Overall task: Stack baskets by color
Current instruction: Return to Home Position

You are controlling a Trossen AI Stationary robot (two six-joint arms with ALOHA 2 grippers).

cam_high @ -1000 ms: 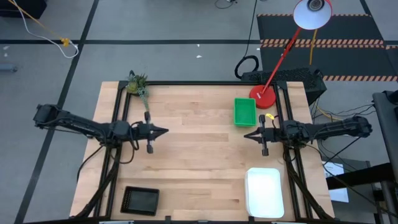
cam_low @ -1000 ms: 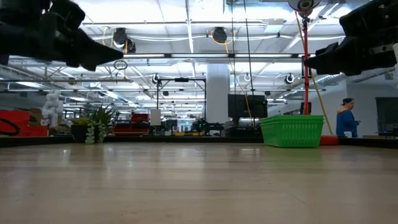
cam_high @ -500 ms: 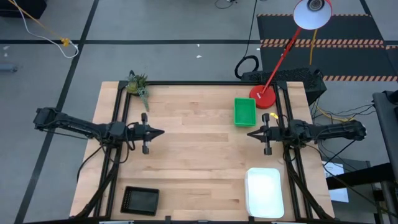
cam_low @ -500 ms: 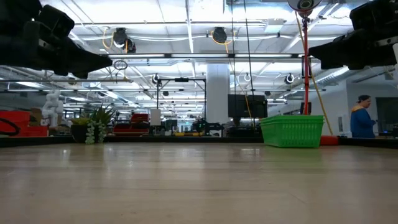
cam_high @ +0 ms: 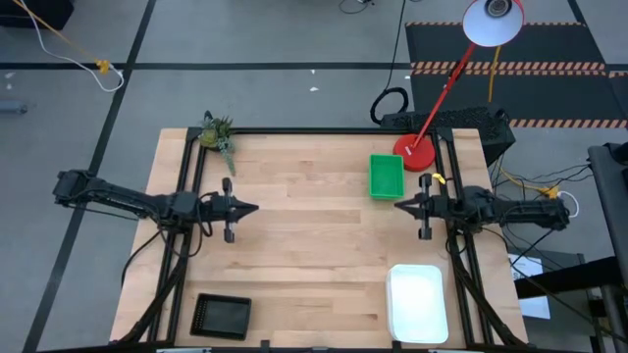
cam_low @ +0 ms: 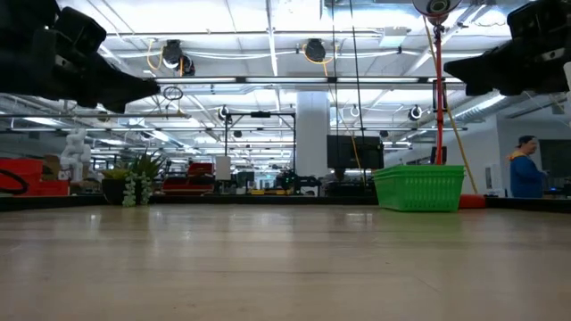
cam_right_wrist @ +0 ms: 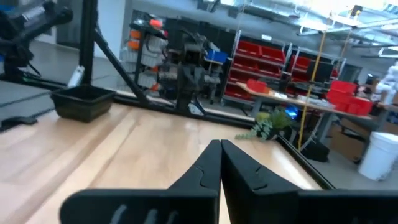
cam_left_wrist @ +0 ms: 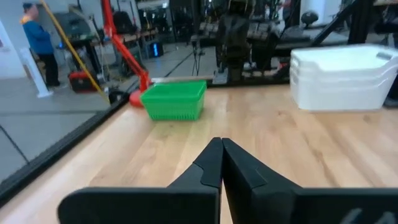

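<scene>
Finishing: left gripper (cam_high: 255, 207) and right gripper (cam_high: 397, 205) hover mid-frame, pinched together, empty. Green perforated plastic baskets (cam_high: 386, 176) sit upper right, white stack (cam_high: 417, 303) lower right, black stack (cam_high: 223, 315) lower left. Draw your arms straight back, high, clear of the stacks.

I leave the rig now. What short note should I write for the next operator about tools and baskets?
Left tool: shut, empty, raised over the table's left side.
Right tool: shut, empty, raised at the right side.
Green stack by the red lamp base; white stack at the front right corner; black stack at the front left.
Done: one pile per colour.
To do: probably only parking both tools.
</scene>
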